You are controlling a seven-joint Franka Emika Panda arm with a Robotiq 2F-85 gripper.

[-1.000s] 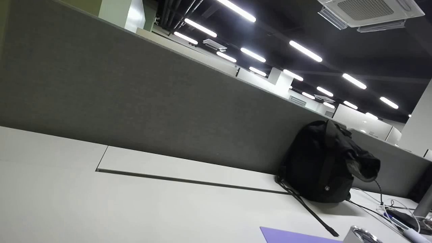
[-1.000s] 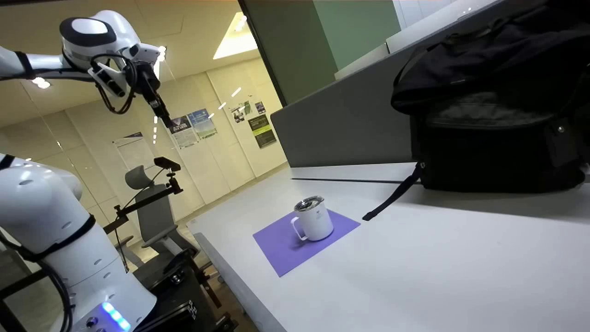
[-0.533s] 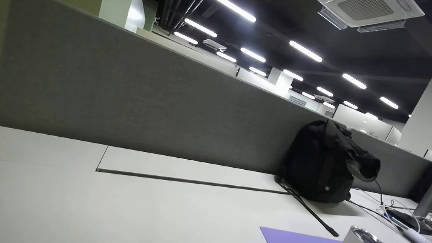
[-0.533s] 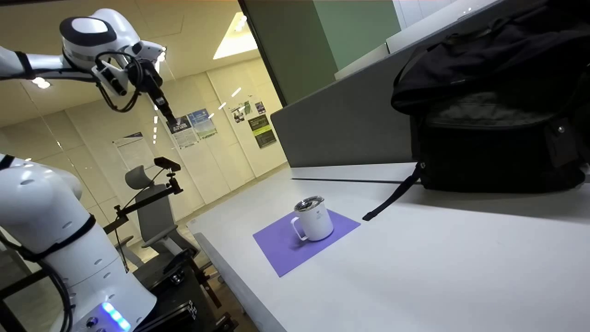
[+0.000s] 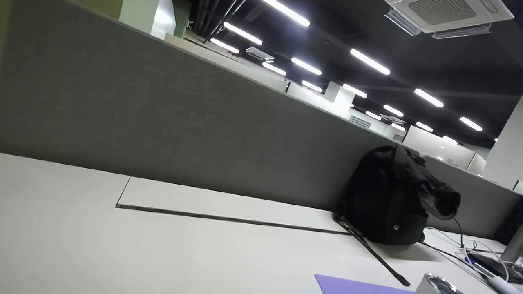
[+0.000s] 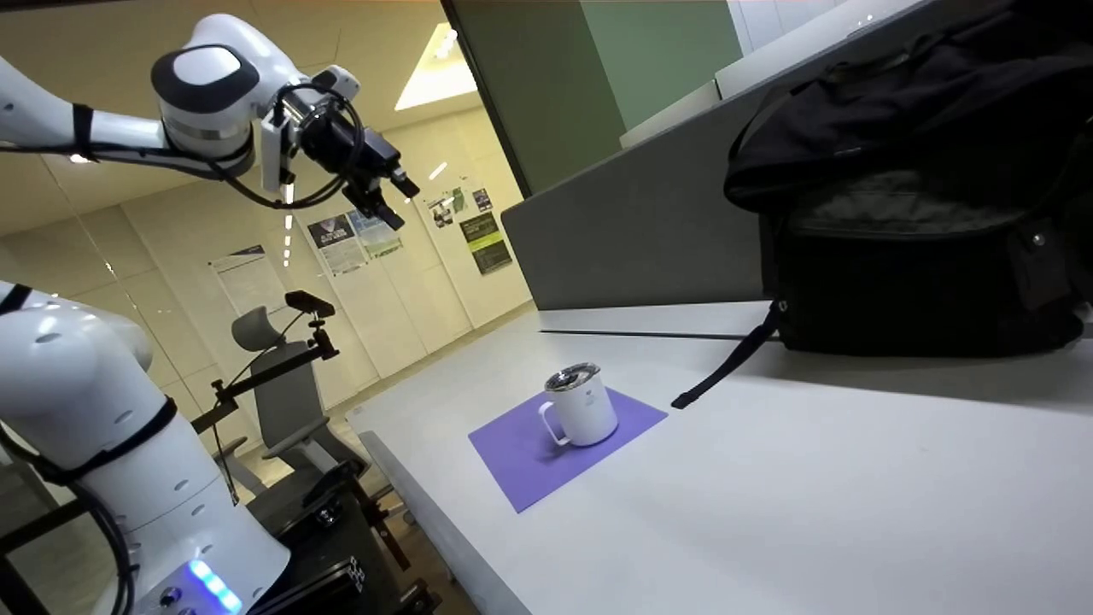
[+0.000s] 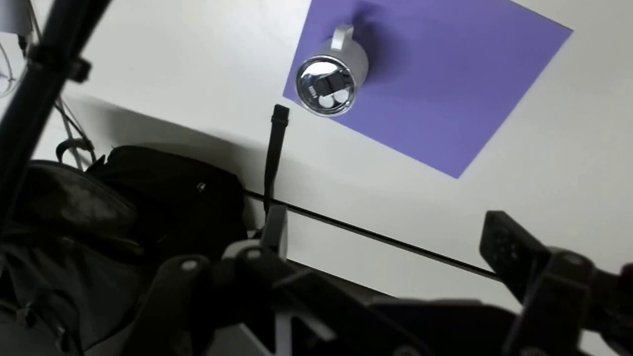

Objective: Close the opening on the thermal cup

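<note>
In an exterior view my arm (image 6: 209, 77) has swung in toward the desk (image 6: 811, 504) and my fingers (image 6: 405, 183), spread with nothing between them, now show as two, so I judge I am beginning the approach, with the closing presumably still to come. The thermal cup (image 6: 589, 416) stands upright on the purple sheet (image 6: 512, 470), untouched, though I cannot tell whether the opening in its lid (image 7: 326, 85) is uncovered. I count one cup, one lid, one sheet, one black backpack (image 6: 922, 282) and two fingers.
</note>
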